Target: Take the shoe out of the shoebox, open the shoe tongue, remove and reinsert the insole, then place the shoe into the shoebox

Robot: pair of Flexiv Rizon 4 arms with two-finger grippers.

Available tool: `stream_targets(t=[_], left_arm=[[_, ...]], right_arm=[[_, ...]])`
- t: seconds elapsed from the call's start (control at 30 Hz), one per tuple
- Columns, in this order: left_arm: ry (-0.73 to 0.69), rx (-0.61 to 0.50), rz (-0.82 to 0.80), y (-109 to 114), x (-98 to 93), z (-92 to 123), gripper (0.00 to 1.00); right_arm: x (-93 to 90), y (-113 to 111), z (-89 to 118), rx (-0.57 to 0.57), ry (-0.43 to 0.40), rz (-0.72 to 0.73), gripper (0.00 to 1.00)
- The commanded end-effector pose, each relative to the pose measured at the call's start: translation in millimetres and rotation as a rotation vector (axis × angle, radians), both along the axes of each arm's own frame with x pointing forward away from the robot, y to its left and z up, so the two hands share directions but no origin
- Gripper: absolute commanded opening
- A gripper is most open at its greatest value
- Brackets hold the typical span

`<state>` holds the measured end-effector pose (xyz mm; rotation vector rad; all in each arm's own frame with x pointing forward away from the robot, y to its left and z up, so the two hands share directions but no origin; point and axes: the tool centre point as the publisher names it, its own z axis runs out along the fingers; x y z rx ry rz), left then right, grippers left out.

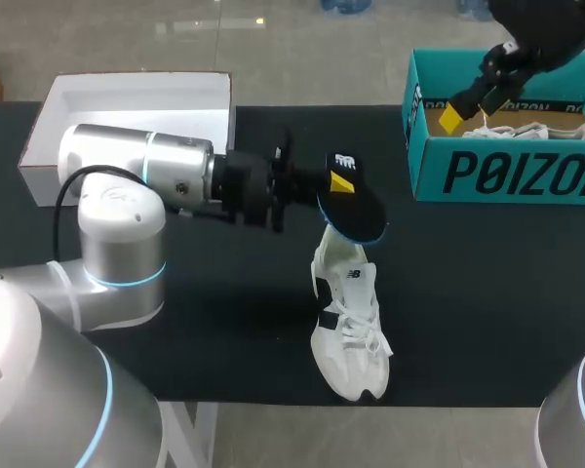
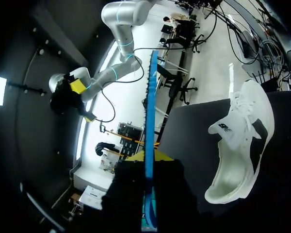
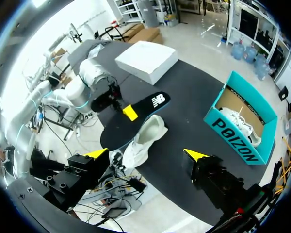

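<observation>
1. The shoe (image 1: 349, 322) is white and lies on the black table (image 1: 468, 292), out of the shoebox (image 1: 507, 171), near the table's front edge. Its toe points to that edge and its laces are loose.
2. The insole (image 1: 356, 210) is black with a blue rim and is held in the air just over the shoe's heel end. Whether its lower end touches the shoe cannot be told.
3. The left gripper (image 1: 337, 185) is clenched on the insole, with a yellow tip pressed on its black face. In the left wrist view the insole (image 2: 149, 126) stands edge-on between the fingers, with the shoe (image 2: 242, 141) beside it on the table.
4. The teal shoebox stands open at the table's far right corner, well apart from the shoe. A second shoe (image 1: 536, 129), also white, lies inside it.
5. The right gripper (image 1: 465, 105) hangs over the shoebox's left end. In its own view its yellow tips (image 3: 98, 153) stand wide apart and grasp nothing.
6. A white lid (image 1: 136, 102) lies hollow side up at the table's far left corner, behind the left arm.
</observation>
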<state>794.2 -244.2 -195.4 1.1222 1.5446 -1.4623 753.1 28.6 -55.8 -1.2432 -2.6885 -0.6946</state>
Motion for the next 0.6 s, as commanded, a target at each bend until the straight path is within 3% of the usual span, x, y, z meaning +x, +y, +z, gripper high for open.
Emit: stream_targets(t=[0.03, 0.4, 0.6], left_arm=[[0.184, -0.017, -0.018, 2, 2.0, 12, 0.00], [0.528, 0.057, 0.009, 14, 0.1, 16, 0.00], [0.555, 0.005, -0.011, 14, -2.3, 19, 0.00]], right_arm=[[1.8, 1, 0, -0.003, 0.004, 0.000, 1.00], [1.8, 1, 0, -0.003, 0.004, 0.000, 1.00], [1.8, 1, 0, -0.003, 0.004, 0.000, 1.00]])
